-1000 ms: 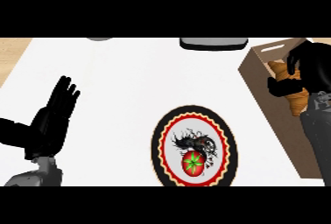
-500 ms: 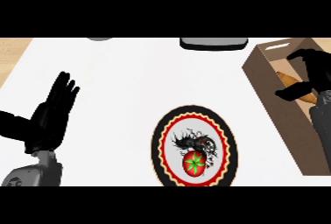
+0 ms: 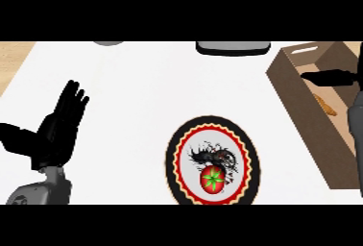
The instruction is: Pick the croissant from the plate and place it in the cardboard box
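Observation:
The croissant (image 3: 325,104) lies inside the cardboard box (image 3: 285,82) at the right, a thin orange-brown strip on the box floor. My right hand (image 3: 327,77) hovers over the box just above the croissant, fingers stretched leftward and apart from it, holding nothing. Its forearm runs down the right edge and hides part of the box. The round plate (image 3: 186,149), with a black and red rim and a tomato picture, sits at centre front with no croissant on it. At the left my left hand (image 3: 59,129) rests open, fingers up.
A dark grey object (image 3: 234,47) sits at the counter's back edge, and a smaller grey one (image 3: 106,43) lies further left. Wooden surface (image 3: 14,54) shows at the far left corner. White counter lies between plate and box.
My right hand let go of the croissant and drew up and to the right. The croissant now lies on the box floor. The left hand barely moved.

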`<state>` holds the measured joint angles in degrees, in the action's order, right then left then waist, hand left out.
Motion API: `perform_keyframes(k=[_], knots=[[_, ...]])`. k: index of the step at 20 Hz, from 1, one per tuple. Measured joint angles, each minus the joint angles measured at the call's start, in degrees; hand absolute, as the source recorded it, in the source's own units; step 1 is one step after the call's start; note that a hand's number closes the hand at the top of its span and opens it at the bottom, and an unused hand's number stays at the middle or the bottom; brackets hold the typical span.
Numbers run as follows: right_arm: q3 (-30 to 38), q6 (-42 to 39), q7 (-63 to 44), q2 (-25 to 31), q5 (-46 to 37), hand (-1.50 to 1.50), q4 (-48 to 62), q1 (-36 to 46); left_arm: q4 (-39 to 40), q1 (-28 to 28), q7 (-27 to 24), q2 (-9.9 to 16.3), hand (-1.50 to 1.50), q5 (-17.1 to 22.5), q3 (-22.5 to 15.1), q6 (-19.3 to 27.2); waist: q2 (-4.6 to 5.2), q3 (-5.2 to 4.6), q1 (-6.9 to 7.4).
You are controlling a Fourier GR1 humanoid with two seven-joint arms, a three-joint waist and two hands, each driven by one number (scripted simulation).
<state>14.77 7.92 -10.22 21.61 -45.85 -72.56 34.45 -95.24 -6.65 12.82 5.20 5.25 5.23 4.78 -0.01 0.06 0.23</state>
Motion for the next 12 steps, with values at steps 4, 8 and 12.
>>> perform_keyframes(k=[4,8,12], knots=[[6.3,-0.2,0.4,-2.3,9.8,-1.50,-1.7,1.0,-0.1,0.1,0.3,-0.1,0.00,-0.1,-0.1,0.2,-0.11,0.02,-0.37],[12.3,-2.1,0.7,-2.9,19.5,-1.50,-4.3,0.7,-0.2,0.6,0.2,0.0,0.00,0.1,0.2,0.1,-0.19,0.00,-0.69],[17.1,-3.2,2.6,-2.5,26.9,-1.50,-6.6,-2.2,-0.5,0.4,0.7,0.5,0.00,0.5,0.6,-0.2,-0.14,-0.02,-0.61]])
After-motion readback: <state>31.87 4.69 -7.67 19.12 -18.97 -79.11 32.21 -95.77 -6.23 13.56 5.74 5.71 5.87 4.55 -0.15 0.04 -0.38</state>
